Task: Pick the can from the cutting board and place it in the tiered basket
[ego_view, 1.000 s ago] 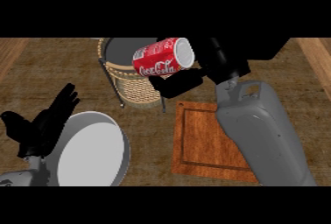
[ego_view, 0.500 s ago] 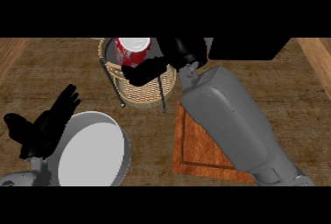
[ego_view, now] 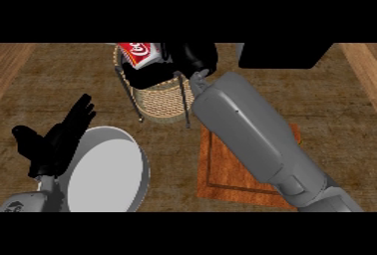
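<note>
You see the right hand (ego_view: 193, 59) curled round the red-and-white cylindrical can (ego_view: 140, 52), held over the far rim of the woven wicker tiered basket (ego_view: 160, 102), toward the brown counter's (ego_view: 324, 104) far edge. The left hand (ego_view: 55, 137) rests open, fingers up, near the front-left corner beside the round grey plate (ego_view: 110, 169).
</note>
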Robot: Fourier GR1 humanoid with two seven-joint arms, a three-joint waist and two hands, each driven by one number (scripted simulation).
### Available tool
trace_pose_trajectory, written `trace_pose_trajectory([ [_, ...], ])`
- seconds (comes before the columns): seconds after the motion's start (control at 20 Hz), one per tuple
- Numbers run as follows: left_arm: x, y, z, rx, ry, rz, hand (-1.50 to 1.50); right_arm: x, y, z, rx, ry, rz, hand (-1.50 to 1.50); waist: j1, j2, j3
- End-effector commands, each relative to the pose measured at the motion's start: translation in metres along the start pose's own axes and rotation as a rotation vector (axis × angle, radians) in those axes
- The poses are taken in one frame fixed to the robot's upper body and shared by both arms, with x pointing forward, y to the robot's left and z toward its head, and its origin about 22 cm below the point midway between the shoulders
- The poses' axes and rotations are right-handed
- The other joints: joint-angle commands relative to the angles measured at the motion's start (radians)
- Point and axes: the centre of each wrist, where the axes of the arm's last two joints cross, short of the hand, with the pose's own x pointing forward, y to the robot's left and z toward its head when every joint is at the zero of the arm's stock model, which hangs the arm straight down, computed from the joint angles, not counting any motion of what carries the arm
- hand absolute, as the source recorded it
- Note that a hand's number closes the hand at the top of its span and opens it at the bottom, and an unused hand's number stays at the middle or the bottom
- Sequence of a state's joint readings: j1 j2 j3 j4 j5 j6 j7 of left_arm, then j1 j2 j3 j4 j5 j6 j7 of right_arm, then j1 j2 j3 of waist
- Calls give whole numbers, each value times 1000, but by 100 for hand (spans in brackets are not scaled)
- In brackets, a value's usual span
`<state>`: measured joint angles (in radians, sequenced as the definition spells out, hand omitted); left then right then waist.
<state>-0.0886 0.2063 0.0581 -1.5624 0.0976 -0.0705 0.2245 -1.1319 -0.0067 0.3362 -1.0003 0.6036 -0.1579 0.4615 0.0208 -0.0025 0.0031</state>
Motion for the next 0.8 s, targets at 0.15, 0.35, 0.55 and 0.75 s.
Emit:
trace_pose_trajectory([
  [0.15, -3, 1, 4, -5, 6, -10, 0, -19, 36, -8, -41, 17, 48, 150, 16, 9, -4],
  [0.35, 5, -3, -18, 1, -14, -7, 0, -10, 31, -6, -189, 12, -89, 150, 12, 10, -4],
  [0.55, 16, 7, -9, -10, -11, -8, 0, -22, 37, -21, -159, 10, -55, -150, 27, 12, -4],
  [0.75, 6, 13, -8, -52, -4, 23, 0, -28, 43, -24, -179, 2, -10, -150, 40, 16, -4],
])
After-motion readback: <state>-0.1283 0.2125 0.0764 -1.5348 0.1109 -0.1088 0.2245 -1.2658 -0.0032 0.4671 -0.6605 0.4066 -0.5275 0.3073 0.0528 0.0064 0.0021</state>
